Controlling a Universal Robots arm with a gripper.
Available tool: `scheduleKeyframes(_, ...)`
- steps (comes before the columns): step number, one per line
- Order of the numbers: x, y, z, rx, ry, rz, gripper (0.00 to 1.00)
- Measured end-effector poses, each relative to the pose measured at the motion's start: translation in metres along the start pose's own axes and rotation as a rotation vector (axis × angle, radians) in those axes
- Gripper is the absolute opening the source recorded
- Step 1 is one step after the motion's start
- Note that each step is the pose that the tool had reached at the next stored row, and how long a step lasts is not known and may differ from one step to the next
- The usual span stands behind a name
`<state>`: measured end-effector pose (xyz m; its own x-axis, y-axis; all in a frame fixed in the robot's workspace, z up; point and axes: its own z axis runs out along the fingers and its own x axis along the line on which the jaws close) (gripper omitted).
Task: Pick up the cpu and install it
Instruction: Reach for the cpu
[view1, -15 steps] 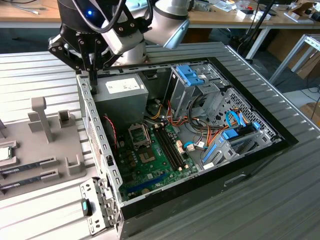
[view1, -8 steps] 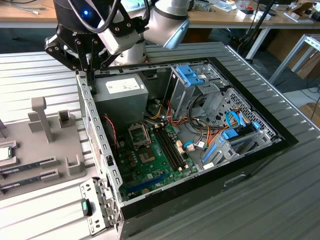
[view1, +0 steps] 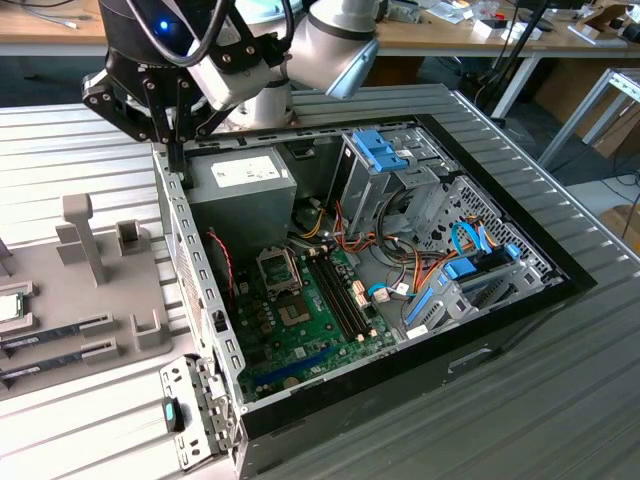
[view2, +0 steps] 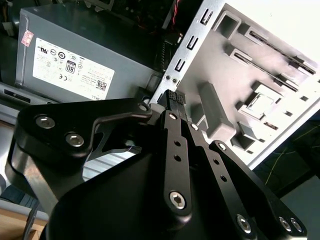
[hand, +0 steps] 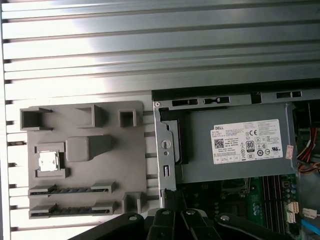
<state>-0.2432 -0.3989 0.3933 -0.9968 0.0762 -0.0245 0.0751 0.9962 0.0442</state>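
The cpu (hand: 48, 161), a small silvery square chip, lies in a recess of the grey holder tray (hand: 85, 125) beside the open computer case. In the exterior view the cpu (view1: 8, 305) is at the far left edge. My gripper (view1: 178, 152) hangs over the case's tray-side metal wall (view1: 190, 260), next to the power supply (view1: 240, 185). Its black fingers (view2: 173, 107) are pressed together with nothing between them. In the first wrist view the gripper (hand: 173, 194) sits at the case wall, well apart from the cpu. The motherboard's cpu socket (view1: 280, 268) lies open inside the case.
Long narrow memory sticks (hand: 70, 190) lie in slots of the tray, and upright posts (view1: 85, 235) rise from it. Inside the case are drive cages (view1: 385, 165), bundled cables (view1: 400, 270) and memory slots (view1: 340, 295). Ribbed metal tabletop (view1: 560, 400) surrounds the case.
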Motion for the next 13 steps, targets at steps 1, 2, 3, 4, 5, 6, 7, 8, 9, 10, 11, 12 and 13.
scheduleKeyframes(1,0.0004,0.0000,0.0000,0.0001,0.0000,0.000,0.11)
scheduleKeyframes(2,0.0009,-0.0001,-0.0001,0.0001,0.0000,0.000,0.11)
scheduleKeyframes(3,0.0019,-0.0001,-0.0001,0.0001,0.0000,0.000,0.11)
scheduleKeyframes(4,0.0028,-0.0002,-0.0001,0.0001,0.0000,0.000,0.11)
scheduleKeyframes(5,0.0035,-0.0003,-0.0001,0.0001,0.0000,0.000,0.11)
scheduleKeyframes(6,0.0038,-0.0003,-0.0001,0.0001,0.0000,0.000,0.11)
scheduleKeyframes(7,0.0047,-0.0004,-0.0002,0.0001,0.0000,0.000,0.11)
scheduleKeyframes(8,0.0057,-0.0004,-0.0002,0.0001,0.0000,0.000,0.11)
scheduleKeyframes(9,0.0064,-0.0005,-0.0002,0.0001,0.0000,0.000,0.11)
scheduleKeyframes(10,0.0069,-0.0005,-0.0002,0.0001,0.0000,0.000,0.11)
scheduleKeyframes(11,0.0075,-0.0006,-0.0002,0.0001,0.0000,0.000,0.11)
scheduleKeyframes(12,0.0080,-0.0006,-0.0003,0.0001,0.0000,0.000,0.11)
scheduleKeyframes(13,0.0085,-0.0006,-0.0003,0.0001,0.0000,0.000,0.11)
